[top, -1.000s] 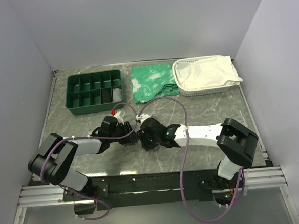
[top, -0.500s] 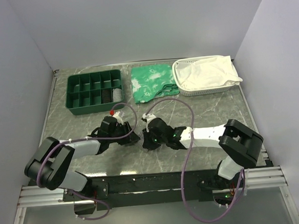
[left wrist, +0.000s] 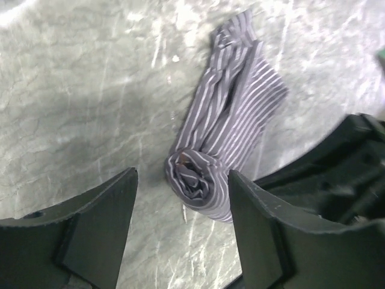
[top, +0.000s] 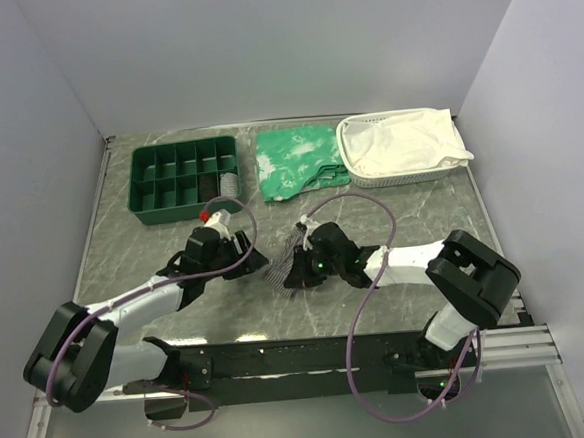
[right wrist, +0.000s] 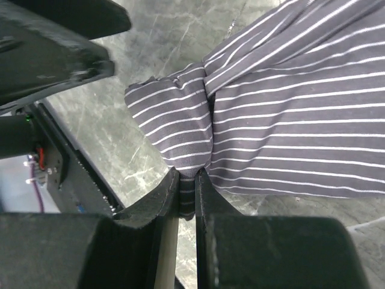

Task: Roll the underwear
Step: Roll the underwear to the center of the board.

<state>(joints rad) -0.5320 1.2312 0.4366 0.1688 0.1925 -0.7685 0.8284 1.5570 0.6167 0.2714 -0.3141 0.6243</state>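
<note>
The underwear (left wrist: pixel 228 120) is grey with fine stripes. It lies on the marble table, one end wound into a tight roll (left wrist: pixel 198 177) and a loose tail stretching away. My left gripper (left wrist: pixel 180 180) stands open, its fingertips on either side of the roll's near end without pressing on it. My right gripper (right wrist: pixel 187 186) is shut on a pinched fold of the underwear (right wrist: pixel 289 120). From above, the striped underwear (top: pixel 279 273) shows between the left gripper (top: pixel 254 254) and the right gripper (top: pixel 296 269) at the table's middle front.
A green compartment tray (top: pixel 184 178) stands at the back left, with a green patterned cloth (top: pixel 298 158) beside it. A white basket (top: pixel 399 178) holding white cloth sits at the back right. Walls close in the table on three sides.
My left gripper has opened and drawn back to the left, uncovering the roll. My right gripper has shut on the fabric.
</note>
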